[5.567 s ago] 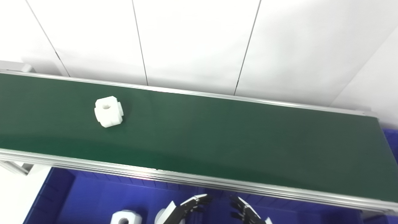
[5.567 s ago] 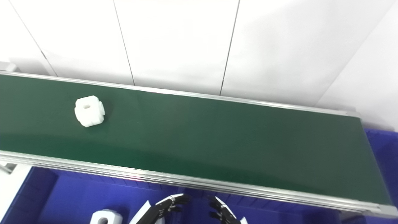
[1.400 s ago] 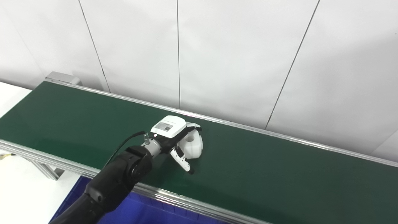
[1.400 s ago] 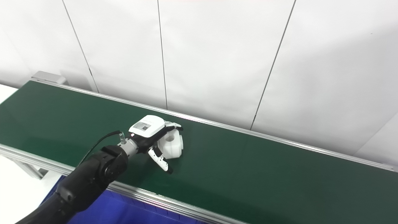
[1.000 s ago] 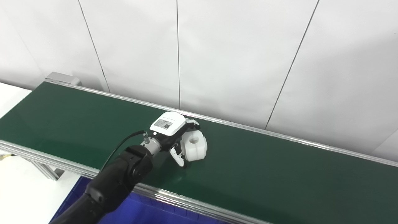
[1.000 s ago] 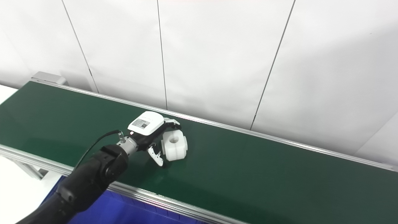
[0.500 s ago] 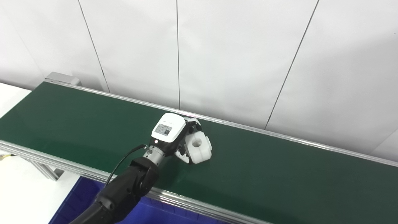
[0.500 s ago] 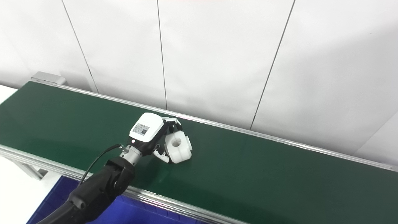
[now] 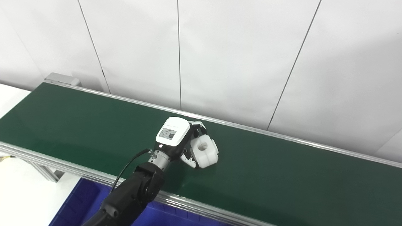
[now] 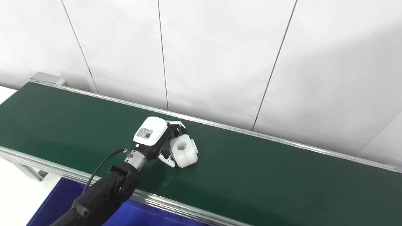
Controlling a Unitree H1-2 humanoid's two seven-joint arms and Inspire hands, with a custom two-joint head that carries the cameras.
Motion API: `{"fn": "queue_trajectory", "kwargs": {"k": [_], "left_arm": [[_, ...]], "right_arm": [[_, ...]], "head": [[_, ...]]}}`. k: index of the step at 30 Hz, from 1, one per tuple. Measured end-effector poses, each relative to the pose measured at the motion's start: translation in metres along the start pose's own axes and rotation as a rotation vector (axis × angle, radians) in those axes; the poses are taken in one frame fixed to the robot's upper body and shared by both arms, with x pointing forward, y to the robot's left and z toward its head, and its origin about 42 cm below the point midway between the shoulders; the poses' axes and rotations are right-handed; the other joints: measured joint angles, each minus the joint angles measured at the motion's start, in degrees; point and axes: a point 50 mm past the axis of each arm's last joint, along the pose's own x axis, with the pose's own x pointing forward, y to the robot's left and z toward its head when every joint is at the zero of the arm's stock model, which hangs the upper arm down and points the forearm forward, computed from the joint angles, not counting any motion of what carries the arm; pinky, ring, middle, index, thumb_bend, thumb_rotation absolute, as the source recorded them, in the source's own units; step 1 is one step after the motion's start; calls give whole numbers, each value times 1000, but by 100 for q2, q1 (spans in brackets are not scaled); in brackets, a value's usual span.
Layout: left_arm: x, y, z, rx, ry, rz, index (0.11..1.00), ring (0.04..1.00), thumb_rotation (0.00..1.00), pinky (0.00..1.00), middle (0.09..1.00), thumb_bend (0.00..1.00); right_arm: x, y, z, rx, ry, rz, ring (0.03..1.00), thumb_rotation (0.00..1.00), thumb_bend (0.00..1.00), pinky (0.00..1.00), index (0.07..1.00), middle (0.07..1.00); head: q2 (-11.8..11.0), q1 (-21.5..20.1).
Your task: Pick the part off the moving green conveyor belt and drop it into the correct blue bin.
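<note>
One robot hand point(image 9: 176, 139) around one white part point(image 9: 204, 150), one belt point(image 9: 282, 182)

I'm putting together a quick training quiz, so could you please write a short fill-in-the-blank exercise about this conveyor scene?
1. The white part has a round ____ through its middle.
2. The left hand is closed around the ____.
3. The belt is dark ____.
4. The bin below the belt's near rail is ____.

Missing words: hole; part; green; blue

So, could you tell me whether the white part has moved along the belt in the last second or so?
Yes. The white part has shifted right along the green belt, judged against the wall seam.
</note>
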Motion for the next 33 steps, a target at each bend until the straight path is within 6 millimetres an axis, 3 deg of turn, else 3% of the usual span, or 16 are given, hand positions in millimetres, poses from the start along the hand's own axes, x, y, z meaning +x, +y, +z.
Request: {"fn": "queue_trajectory", "kwargs": {"k": [3, 6, 10, 15, 21, 24, 28, 33], "left_arm": [[-3, 12, 2, -11, -11, -3, 544, 372, 0, 309, 464, 497], [-3, 36, 4, -17, -9, 13, 544, 370, 0, 296, 466, 496], [-1, 71, 11, -17, -20, 5, 541, 367, 0, 276, 455, 496], [-4, 105, 27, -36, -36, -28, 541, 378, 0, 311, 463, 497], [-16, 129, 48, -55, -78, -77, 544, 368, 0, 291, 457, 496], [-24, 134, 53, -56, -83, -115, 513, 414, 0, 354, 496, 502], [-44, 141, 61, -58, -87, -161, 528, 402, 0, 346, 484, 500], [-76, 146, 70, -63, -67, -191, 513, 416, 0, 375, 495, 502]], "right_arm": [[0, 0, 1, 0, -3, 0, 861, 895, 1000, 782, 895, 892], [0, 1, 2, -1, -8, 1, 865, 889, 1000, 794, 897, 893], [0, 1, 7, -6, -25, 3, 870, 892, 1000, 815, 914, 900], [3, 3, 19, -16, -70, 13, 887, 919, 1000, 837, 932, 916], [-1, 5, 25, -8, -91, 11, 896, 973, 1000, 854, 951, 926], [-2, 6, 26, -9, -95, 12, 902, 985, 1000, 866, 955, 930], [-5, 7, 32, -10, -117, 12, 896, 973, 1000, 869, 947, 922], [-9, 1, 40, -10, -144, 9, 890, 944, 1000, 861, 938, 914]], "head": [[148, -26], [264, -35], [719, 0], [931, 53], [1212, 193], [1396, 263], [1468, 316], [1740, 545]]}}
